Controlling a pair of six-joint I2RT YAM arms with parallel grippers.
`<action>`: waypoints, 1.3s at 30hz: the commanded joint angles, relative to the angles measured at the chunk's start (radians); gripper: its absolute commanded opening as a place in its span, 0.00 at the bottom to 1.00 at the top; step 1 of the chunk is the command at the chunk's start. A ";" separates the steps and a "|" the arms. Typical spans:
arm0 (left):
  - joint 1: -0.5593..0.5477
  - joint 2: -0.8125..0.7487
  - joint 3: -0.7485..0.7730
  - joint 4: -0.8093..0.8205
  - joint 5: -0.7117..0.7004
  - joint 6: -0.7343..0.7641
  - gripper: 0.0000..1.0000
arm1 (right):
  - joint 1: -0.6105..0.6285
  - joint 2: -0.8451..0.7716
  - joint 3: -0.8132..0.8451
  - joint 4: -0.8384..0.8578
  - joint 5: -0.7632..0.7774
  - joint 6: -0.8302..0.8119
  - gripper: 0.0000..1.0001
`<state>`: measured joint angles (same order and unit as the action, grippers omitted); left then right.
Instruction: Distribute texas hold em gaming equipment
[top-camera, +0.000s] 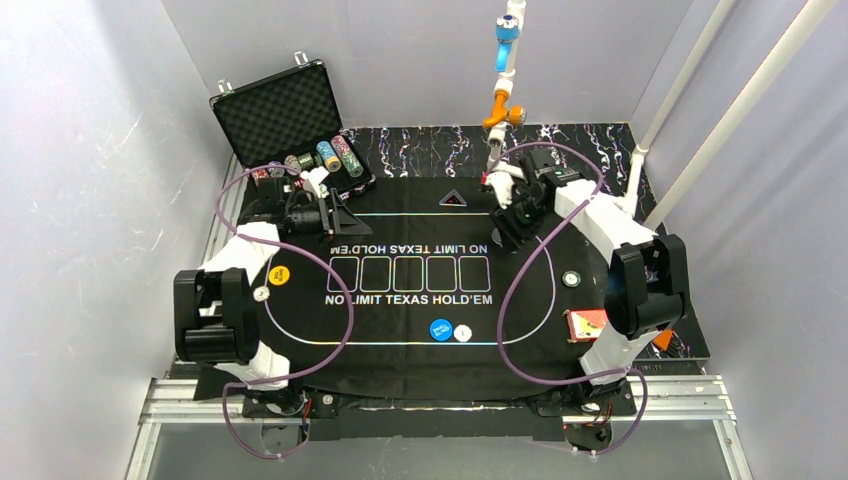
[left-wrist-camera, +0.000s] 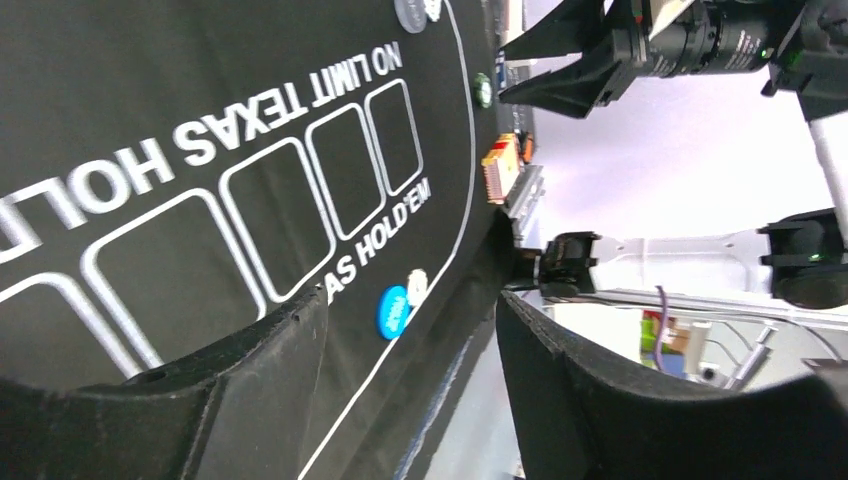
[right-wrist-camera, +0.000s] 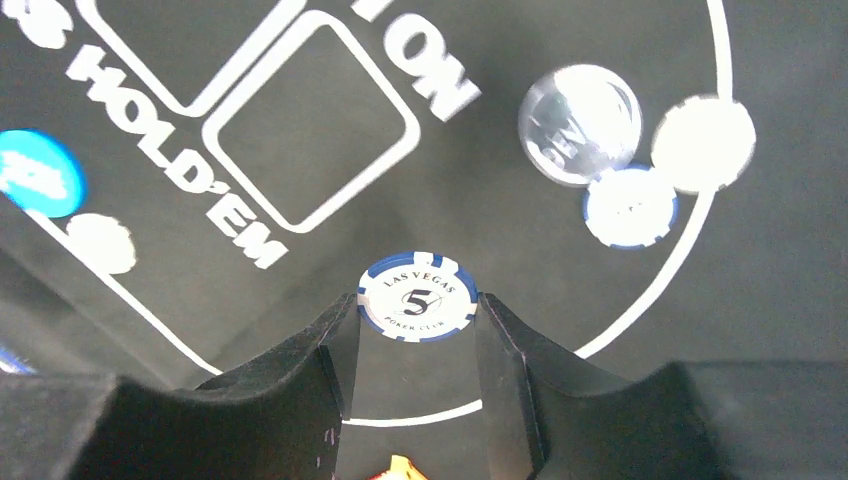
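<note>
Distribution of poker equipment, with a chip in transit. The right end effector (right-wrist-camera: 418, 315) is closed narrowly on a blue-and-white poker chip (right-wrist-camera: 417, 297). It pinches the chip edge to edge so that the printed face faces up, away from the mat (top-camera: 380, 325). The chip sits over the right end of the mat's white oval line; whether it touches the cloth cannot be told. Just beyond it lie a clear disc (right-wrist-camera: 580, 122), a white button (right-wrist-camera: 703, 143) and a second chip (right-wrist-camera: 630, 205), grouped as if marking one player's place. This suggests the held chip is meant to join them.

The left end effector (left-wrist-camera: 410, 305) has its fingers parted with nothing between them. It points away from the case (top-camera: 270, 115) at the far left, where the chip stacks (top-camera: 330, 155) stand on edge in rows. The deck (top-camera: 585, 323) waits at the near right. A blue button (top-camera: 441, 329) lies at the near centre and a yellow button (top-camera: 279, 274) at the left.
</note>
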<state>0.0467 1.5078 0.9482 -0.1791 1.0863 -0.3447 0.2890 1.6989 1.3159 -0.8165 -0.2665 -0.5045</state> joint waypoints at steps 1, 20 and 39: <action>-0.112 0.043 -0.009 0.223 0.067 -0.230 0.57 | 0.094 -0.046 0.082 -0.065 -0.115 -0.047 0.18; -0.430 0.267 -0.021 0.687 0.050 -0.635 0.47 | 0.338 -0.026 0.161 -0.086 -0.196 -0.041 0.17; -0.535 0.298 -0.031 0.701 0.017 -0.659 0.38 | 0.439 0.017 0.216 -0.071 -0.128 0.003 0.18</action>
<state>-0.4759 1.8236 0.9245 0.5098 1.0946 -1.0142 0.7147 1.7039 1.4803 -0.8921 -0.4164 -0.5171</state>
